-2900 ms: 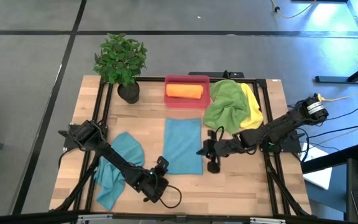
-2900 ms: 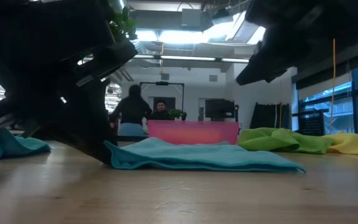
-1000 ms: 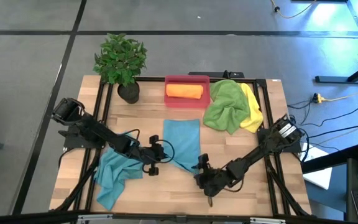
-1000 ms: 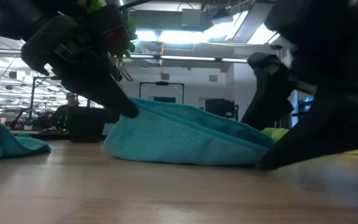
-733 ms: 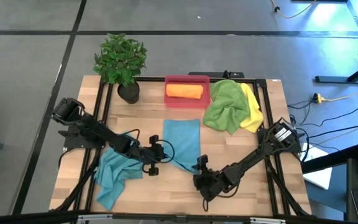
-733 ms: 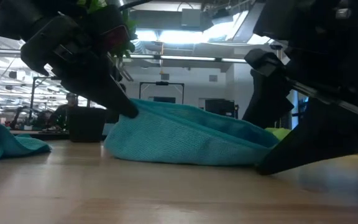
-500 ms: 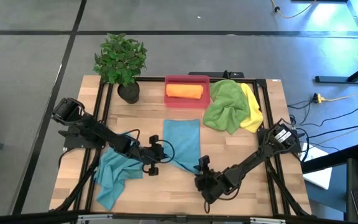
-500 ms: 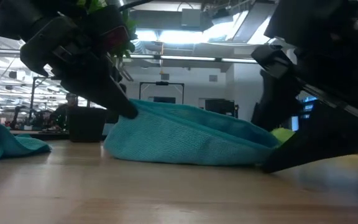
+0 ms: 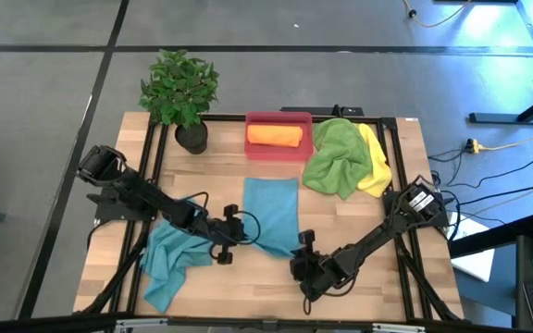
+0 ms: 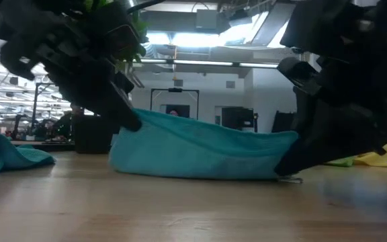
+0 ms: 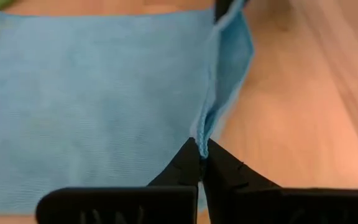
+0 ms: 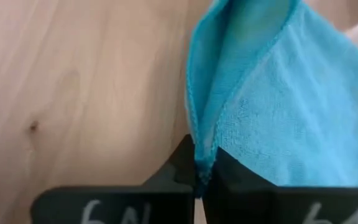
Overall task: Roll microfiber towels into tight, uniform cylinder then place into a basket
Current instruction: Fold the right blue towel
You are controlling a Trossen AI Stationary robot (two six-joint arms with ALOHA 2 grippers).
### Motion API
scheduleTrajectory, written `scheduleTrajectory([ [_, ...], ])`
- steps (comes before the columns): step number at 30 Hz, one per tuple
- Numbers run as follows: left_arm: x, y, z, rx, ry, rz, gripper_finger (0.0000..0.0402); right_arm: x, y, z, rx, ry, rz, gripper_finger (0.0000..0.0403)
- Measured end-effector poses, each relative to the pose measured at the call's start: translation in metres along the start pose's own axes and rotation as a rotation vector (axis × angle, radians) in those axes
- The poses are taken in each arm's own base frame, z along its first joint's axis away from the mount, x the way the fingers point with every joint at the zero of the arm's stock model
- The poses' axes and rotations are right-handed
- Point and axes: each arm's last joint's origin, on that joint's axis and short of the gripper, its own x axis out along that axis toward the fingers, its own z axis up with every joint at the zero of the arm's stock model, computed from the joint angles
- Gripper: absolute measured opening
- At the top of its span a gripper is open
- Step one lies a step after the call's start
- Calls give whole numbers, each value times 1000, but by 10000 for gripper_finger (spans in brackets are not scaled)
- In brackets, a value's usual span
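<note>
So compared to a second back, the right tool (image 9: 301,242) has gone from wide open to clamped on the near right corner of the flat teal towel (image 9: 272,213), lower middle of the high view, and that corner is now lifted off the surface (image 9: 378,268). The left tool (image 9: 239,225) is still pinched shut on the near left corner, and the towel edge it holds has slid a bit further left in the low view, so the cloth now hangs stretched between the two tools instead of bulging up. The high view gives the layout the others can't: the basket (image 9: 278,120) sits top centre with a rolled orange towel (image 9: 275,135) inside, the green towel (image 9: 335,158) and yellow towel (image 9: 376,162) are heaped just right of it, a second teal towel (image 9: 169,259) lies crumpled at lower left, and a potted plant (image 9: 180,92) stands at upper left. The wrist views show what the overhead hides: each pair of dark fingers meets right on the towel's hemmed edge, fabric folded up between them. The low view shows the raised near edge sagging slightly in the middle.
</note>
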Motion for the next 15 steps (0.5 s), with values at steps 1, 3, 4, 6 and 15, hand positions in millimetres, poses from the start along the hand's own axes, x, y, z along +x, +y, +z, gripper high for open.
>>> scheduleTrajectory([
  [1,0,-1,0,2,7,-14,11,1,-2,1,24,5,13,6],
  [3,-1,-3,-1,18,16,-38,27,3,-7,1,69,24,24,6],
  [4,-1,-5,-2,33,18,-50,37,4,-9,2,92,29,34,6],
  [6,-2,-9,-3,52,20,-66,59,5,-14,3,127,46,38,4],
  [15,-10,-30,-12,99,38,-110,141,4,-37,13,298,57,102,2],
])
